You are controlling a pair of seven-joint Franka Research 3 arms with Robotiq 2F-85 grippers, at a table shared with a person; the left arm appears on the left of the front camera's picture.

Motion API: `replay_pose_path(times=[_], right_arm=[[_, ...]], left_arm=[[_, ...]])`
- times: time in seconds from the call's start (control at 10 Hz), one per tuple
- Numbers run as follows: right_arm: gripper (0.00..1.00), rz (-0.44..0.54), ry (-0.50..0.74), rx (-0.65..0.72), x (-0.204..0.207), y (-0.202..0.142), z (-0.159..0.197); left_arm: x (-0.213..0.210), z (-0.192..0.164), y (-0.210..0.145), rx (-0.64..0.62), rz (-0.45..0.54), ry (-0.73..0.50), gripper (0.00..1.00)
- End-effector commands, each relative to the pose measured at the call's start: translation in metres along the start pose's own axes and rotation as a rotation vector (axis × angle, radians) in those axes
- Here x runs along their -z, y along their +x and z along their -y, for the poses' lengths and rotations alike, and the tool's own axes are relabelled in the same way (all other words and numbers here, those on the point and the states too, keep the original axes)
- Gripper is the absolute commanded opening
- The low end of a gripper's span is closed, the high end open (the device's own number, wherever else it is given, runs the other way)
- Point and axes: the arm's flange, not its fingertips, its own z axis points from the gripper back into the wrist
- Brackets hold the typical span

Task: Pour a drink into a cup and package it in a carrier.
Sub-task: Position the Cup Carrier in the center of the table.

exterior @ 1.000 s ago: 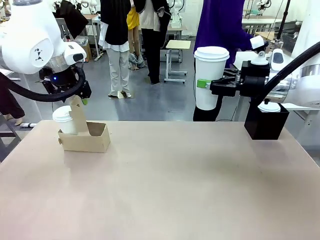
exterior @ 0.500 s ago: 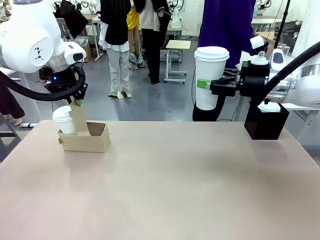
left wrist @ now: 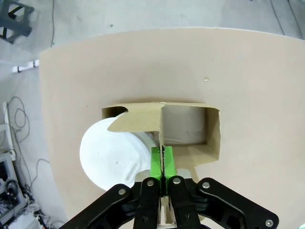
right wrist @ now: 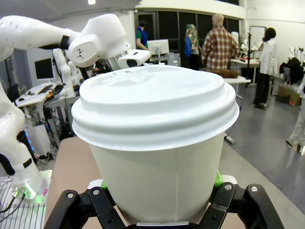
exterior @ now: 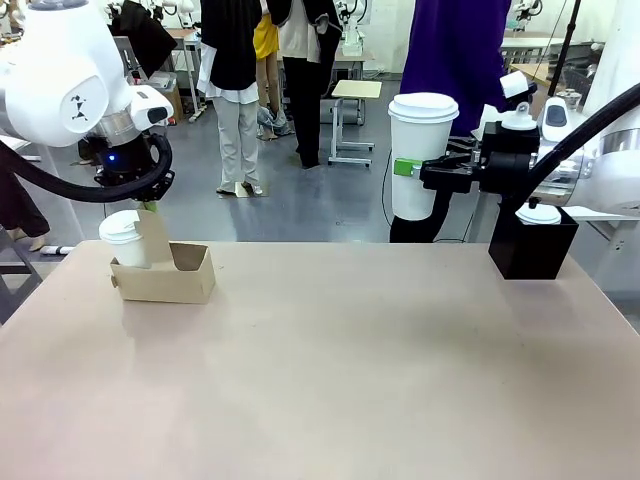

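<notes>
— where's the cup now?

— in my right pincer [exterior: 418,170], clamped by its sides about halfway up. the cup [exterior: 422,155] stands upright with its lid [right wrist: 155,102] on, held high over the far edge of the bench [exterior: 350,380]. with the lid on, i cannot tell what is inside.

— and the carrier?

— far off to my left, sitting on the bench. my left pincer [left wrist: 162,157] points down at a slant and is pinched together on the handle panel [left wrist: 160,131] of the carrier [exterior: 165,282].

— so which way does the cup have to go?

— leftward and down, i judge. the carrier lies lengthways across the bench. a short cup [exterior: 122,238] fills its outer slot. the free slot [left wrist: 187,126] is on the side turned to my right arm, so that arm has the open approach.

— how are the arms set?

— the right one reaches in level from the right, near the black box [exterior: 530,248]. the left hangs above the handle. the tall cup must stay plumb and clear that panel on the way in.
</notes>
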Motion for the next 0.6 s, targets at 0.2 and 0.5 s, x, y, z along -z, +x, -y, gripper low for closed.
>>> replay_pose_path(times=[0.2,0.5], right_arm=[[0.8,-0.001,-0.004,-0.007,0.003,0.004,0.0],[0.8,-0.001,-0.004,-0.007,0.003,0.004,0.0]], left_arm=[[-0.007,0.002,-0.004,0.02,0.036,0.022,0.02],[-0.065,0.025,-0.02,-0.077,0.092,0.055,0.02]])
